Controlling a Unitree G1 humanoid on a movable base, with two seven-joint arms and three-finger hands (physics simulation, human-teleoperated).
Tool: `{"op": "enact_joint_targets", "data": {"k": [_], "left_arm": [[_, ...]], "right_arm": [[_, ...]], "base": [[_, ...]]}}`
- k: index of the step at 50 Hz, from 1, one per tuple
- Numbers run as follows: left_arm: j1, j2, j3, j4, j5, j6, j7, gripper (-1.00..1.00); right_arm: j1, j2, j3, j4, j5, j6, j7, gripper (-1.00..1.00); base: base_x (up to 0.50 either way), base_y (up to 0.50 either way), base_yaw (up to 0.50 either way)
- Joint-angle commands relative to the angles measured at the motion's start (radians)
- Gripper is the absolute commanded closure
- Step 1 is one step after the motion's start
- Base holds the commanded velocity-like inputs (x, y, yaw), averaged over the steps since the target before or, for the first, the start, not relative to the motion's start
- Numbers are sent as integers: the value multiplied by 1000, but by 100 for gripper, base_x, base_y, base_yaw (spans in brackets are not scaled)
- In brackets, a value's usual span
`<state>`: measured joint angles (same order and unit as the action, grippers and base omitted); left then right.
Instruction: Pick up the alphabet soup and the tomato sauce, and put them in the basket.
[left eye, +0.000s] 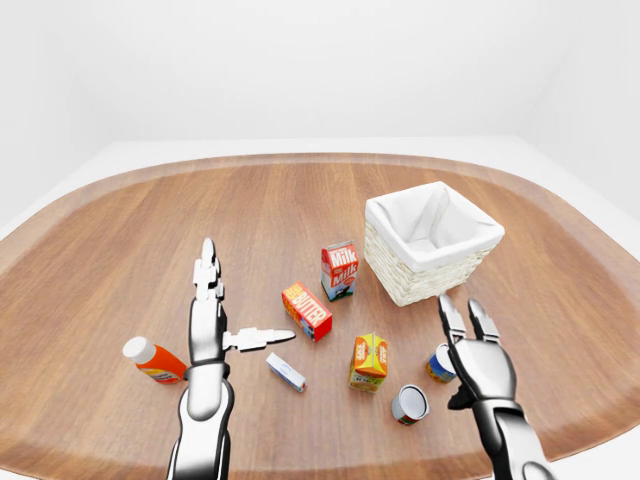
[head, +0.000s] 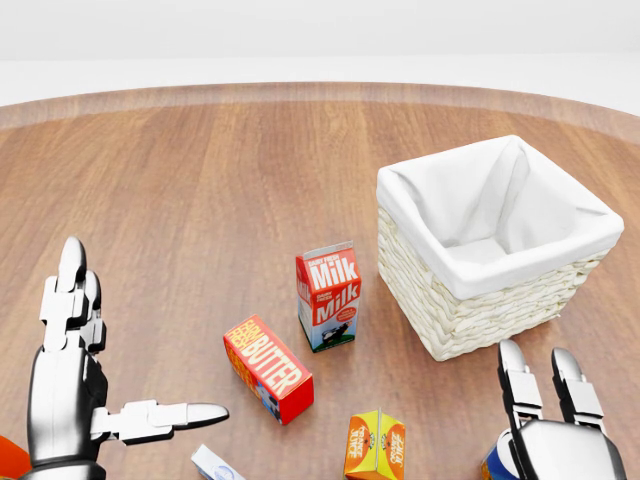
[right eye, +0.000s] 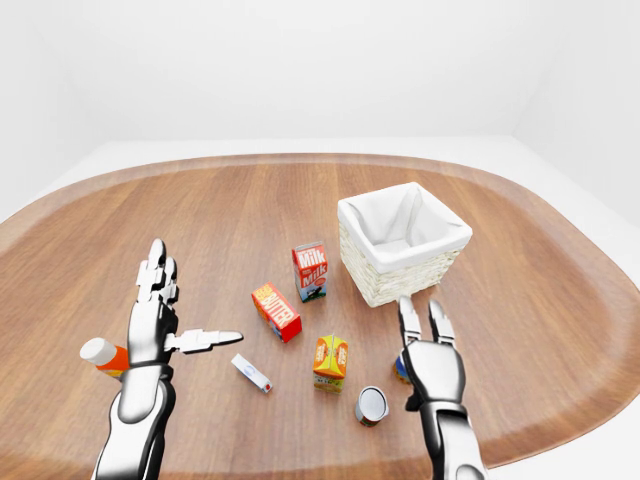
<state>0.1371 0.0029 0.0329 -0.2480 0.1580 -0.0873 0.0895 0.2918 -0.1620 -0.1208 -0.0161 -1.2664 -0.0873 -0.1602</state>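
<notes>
Left-eye view: lowest on the round wooden table (left eye: 120, 230), a grey-lidded tin can (left eye: 409, 403) lies on its side. Just right of it, the right hand (left eye: 478, 362), fingers spread, partly hides a blue-labelled upright can (left eye: 437, 364). Which can holds soup I cannot tell. The left hand (left eye: 207, 335) hovers splayed wide. Higher, the white-lined wicker basket (left eye: 432, 240) stands beside a red milk carton (left eye: 339, 270)

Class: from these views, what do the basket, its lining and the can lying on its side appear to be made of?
Basket: pale woven wicker, judging by the ribbed, braided walls.
Lining: soft white cloth, matte and folded over the rim.
Can lying on its side: probably metal, since its round end looks grey and shiny.
</notes>
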Motion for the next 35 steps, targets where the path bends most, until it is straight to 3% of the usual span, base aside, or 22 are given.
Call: {"op": "enact_joint_targets", "data": {"k": [1, 35], "left_arm": [[0, 0, 2, -2, 1, 0, 1, -100], [1, 0, 0, -3, 2, 0, 2, -100]], "right_arm": [[-24, -16, -2, 18, 2, 0, -20, -100], [-138, -67, 40, 249, 0, 0, -115, -100]], "base": [[0, 0, 0], [0, 0, 0]]}}
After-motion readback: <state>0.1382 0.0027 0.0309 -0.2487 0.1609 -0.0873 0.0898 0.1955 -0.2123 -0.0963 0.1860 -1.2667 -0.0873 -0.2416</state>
